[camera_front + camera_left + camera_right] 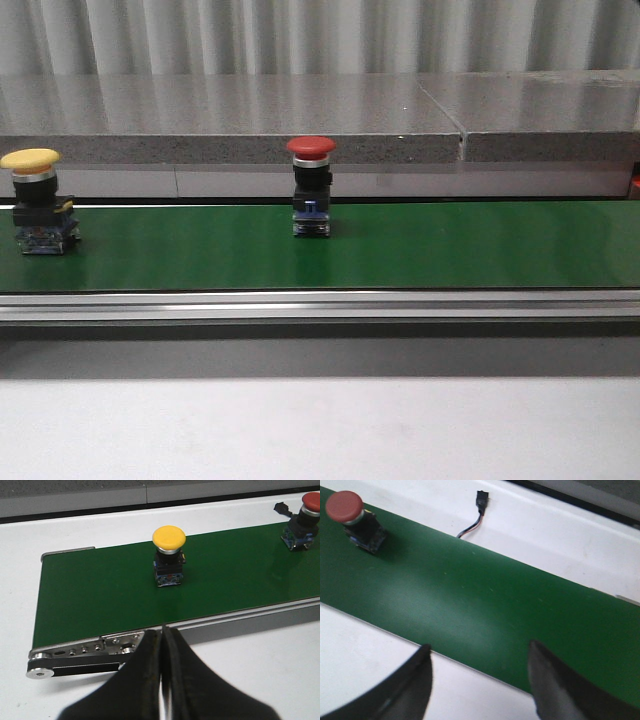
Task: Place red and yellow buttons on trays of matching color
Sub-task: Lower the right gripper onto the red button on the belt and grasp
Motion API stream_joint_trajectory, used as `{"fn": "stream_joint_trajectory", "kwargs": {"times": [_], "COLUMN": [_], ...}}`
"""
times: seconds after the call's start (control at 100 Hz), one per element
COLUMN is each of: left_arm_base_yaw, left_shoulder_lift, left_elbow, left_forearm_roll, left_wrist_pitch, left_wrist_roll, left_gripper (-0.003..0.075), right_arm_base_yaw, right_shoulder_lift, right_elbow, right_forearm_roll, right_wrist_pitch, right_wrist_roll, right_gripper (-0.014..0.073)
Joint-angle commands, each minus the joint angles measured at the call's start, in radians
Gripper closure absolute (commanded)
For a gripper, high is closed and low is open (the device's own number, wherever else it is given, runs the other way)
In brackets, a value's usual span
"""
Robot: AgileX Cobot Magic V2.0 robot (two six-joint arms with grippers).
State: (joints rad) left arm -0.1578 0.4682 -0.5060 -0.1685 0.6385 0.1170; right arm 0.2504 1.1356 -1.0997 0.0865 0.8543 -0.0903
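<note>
The yellow mushroom-capped push button (38, 200) is stood upright at the far left of the green conveyor belt (450, 245); the red mushroom-capped push button (311, 186) is stood near the belt's middle. No trays are seen. The left gripper (162, 645) is held pressed closed and empty, near the belt's edge; the right gripper (480, 665) is spread wide, empty. Either tall, top-heavy button could be toppled by an off-centre approach, and the yellow one could be missed unless the closed fingers are parted first.
</note>
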Motion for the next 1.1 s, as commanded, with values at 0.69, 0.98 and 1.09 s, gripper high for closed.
{"fn": "stream_joint_trajectory", "kwargs": {"times": [0.69,0.98,1.09], "left_arm_base_yaw": [-0.008,-0.008,-0.008], "left_shoulder_lift": [0.005,0.005,0.005], "left_elbow": [-0.026,-0.026,-0.026], "left_forearm_roll": [-0.017,-0.017,-0.017], "left_wrist_pitch": [-0.062,-0.062,-0.062], "left_wrist_roll": [0.001,0.001,0.001], "left_gripper": [0.0740,0.0740,0.0740], "right_arm_base_yaw": [0.165,0.165,0.164], "right_shoulder_lift": [0.562,0.739,0.781], "right_elbow": [-0.641,-0.763,-0.770], "right_forearm_roll": [0.071,0.071,0.058], "right_wrist_pitch": [0.370,0.421,0.409], "right_wrist_roll": [-0.011,-0.011,-0.011], "right_gripper": [-0.0031,-0.0031,-0.0031]}}
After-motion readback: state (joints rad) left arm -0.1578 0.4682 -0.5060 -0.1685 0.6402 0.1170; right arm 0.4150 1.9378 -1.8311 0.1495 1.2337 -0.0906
